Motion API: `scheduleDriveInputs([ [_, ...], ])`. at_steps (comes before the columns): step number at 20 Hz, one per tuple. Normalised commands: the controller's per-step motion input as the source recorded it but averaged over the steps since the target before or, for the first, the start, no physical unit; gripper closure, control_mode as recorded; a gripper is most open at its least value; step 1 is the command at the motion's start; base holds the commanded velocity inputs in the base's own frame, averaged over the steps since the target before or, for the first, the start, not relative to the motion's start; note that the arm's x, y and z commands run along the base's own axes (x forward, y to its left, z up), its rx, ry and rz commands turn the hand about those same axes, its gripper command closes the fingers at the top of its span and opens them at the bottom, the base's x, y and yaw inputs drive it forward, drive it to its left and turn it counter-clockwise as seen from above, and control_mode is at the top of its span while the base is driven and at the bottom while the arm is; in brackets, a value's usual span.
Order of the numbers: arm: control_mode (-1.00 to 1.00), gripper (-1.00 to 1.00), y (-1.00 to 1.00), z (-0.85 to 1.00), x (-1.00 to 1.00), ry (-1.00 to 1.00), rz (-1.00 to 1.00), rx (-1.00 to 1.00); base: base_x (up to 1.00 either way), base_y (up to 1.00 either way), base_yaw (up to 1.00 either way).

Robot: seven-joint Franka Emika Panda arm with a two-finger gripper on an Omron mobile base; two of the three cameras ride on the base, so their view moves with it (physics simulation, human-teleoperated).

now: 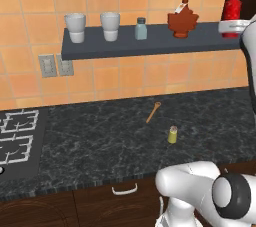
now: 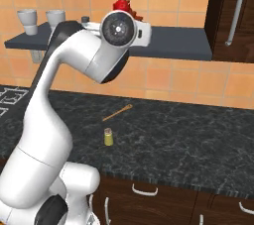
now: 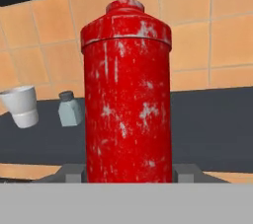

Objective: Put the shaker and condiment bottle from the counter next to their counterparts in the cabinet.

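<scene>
1. The red bottle (image 3: 126, 94) stood upright between the two finger tips of the gripper (image 3: 129, 172), so close that it took up the middle of the hand view. The jaws were closed on its lower body, one tip on each side.

2. From the left base view, the bottle (image 1: 232, 11) was held up at the right end of the shelf (image 1: 150, 43), at about shelf height. Whether its base touched the board could not be told.

3. Its long axis ran straight up, nozzle on top. The gripper reached in level from the side, toward the orange tiled wall.

4. The coming move, as I judged it, turned on one relation: the brown leaf-shaped syrup bottle (image 1: 182, 21) stood on the shelf just to the left of the held bottle. The red bottle needed to come down beside it, upright, without knocking it.

5. Further left on the shelf stood the pale blue shaker (image 1: 141, 29), then two white cups (image 1: 92, 27).

6. The yellow-green shaker (image 1: 172, 134) stood upright on the dark counter (image 1: 100, 136) below, well apart from the gripper. A small wooden stick (image 1: 153, 112) lay near it, toward the wall.

7. That shaker was not yet moved, so I judged the task roughly half done at best.
</scene>
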Motion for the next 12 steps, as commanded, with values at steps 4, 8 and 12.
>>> scheduleDriveInputs([
  [4, -1.00, 1.00, 0.00, -0.54, -0.06, -0.21, -0.02, 0.00, 0.00, 0.00, 0.00],
  [8, -1.00, 1.00, 0.00, -0.32, 0.17, -0.06, 0.00, 0.00, 0.00, 0.00, 0.00],
  [12, -1.00, 1.00, 0.00, 0.00, 0.39, 0.11, 0.00, 0.00, 0.00, 0.00, 0.00],
])
